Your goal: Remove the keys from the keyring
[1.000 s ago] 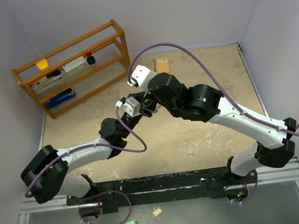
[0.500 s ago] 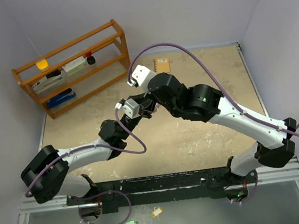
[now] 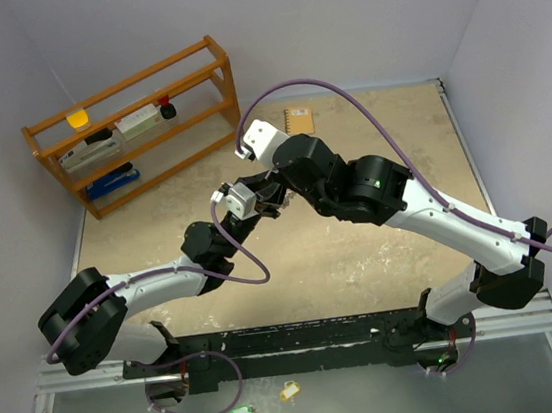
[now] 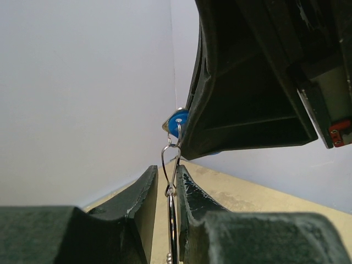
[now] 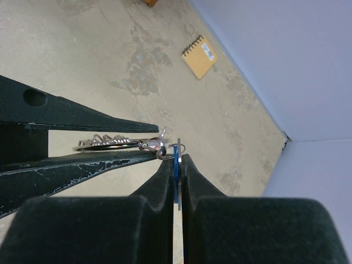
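**Blue tag [image 5: 176,147] clamped, wire keyring [image 5: 107,145] between the other jaws**

From above, only the two arms are seen meeting over the middle of the tabletop [image 3: 345,279]. The tag and keyring are hidden there beneath the wrists. The right wrist view supplies what is lost: the right gripper [image 5: 176,162] is clenched on the blue tag, which is held edge-on between its fingertips. A small loop joins the tag to the keyring just to the left. The keyring, with toothed silver keys bunched on it, is seen between the fingers of the left gripper [image 4: 166,171], raised above the tabletop. In the left wrist view the ring is shown edge-on in a narrow gap between those fingers, close against one of them. Whether it is actually pinched cannot be told. An orange notebook [image 5: 199,56] is seen lying on the tabletop beyond.
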### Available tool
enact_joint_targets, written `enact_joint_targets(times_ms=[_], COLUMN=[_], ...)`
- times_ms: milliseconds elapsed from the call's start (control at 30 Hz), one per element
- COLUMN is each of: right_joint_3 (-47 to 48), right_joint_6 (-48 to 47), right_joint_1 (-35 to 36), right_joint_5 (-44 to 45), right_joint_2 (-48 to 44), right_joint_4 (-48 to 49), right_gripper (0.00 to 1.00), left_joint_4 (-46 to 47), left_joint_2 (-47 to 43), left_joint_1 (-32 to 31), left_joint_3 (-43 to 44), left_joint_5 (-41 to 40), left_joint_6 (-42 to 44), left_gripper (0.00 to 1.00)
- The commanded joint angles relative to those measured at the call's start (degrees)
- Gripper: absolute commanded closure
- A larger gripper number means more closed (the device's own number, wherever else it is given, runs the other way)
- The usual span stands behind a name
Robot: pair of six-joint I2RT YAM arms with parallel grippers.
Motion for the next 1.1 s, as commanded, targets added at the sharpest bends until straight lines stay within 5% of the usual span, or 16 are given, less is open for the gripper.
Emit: enact_joint_targets(times_ms=[0,567,1067], right_joint_3=[0.23,0.46,-0.09], right_joint_6=[-0.29,-0.34,-0.30], right_joint_1=[0.45,0.45,0.43], right_joint_5=[0.50,0.11,0.42], right_joint_2=[-1.92,-1.64,-2.34], right_joint_4=[2.55,2.56,3.08], right_gripper=[1.00,1.00,1.00], left_joint_4=[3.92,5.53,6.90], left_joint_2=[-0.29,1.27,1.44], left_joint_1=[-0.33,-0.68,-1.29], left_joint_3=[0.06,0.26,-0.60], left_joint_5=[-0.45,-0.67,-1.10], left_joint_6=[0.58,0.58,2.06], left_gripper=[0.83,0.79,1.00])
